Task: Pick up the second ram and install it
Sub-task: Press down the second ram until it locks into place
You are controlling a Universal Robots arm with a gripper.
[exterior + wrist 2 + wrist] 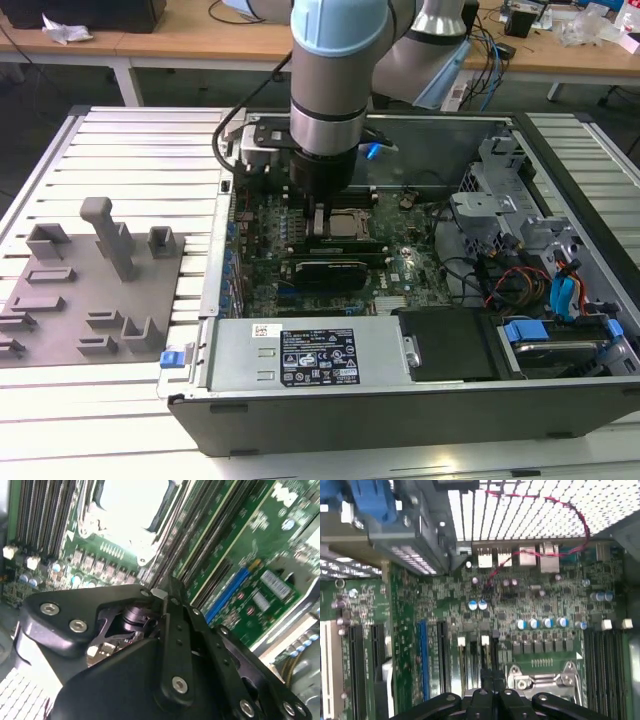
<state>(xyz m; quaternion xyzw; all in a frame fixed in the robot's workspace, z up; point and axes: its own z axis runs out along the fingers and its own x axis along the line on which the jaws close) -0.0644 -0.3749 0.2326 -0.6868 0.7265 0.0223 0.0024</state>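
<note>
My gripper (318, 226) reaches down into the open computer case, right at the end of the CPU socket (347, 224) on the exterior view's left. In the first wrist view its fingertips (492, 682) are pressed together over the black memory slots (470, 660) with white end clips, beside the socket (545, 677). The second wrist view has the gripper (162, 592) tip close above the slot rows (215, 545). A long thin stick (347, 243) stands in a slot along the socket. I cannot tell whether it is the second ram, but nothing sits between the fingers.
A wider black module (325, 272) lies just in front of that stick. The power supply (310, 355) fills the case's near side, with drive bays and cables (520, 270) on the exterior view's right. A grey fixture plate (90, 290) lies outside the case.
</note>
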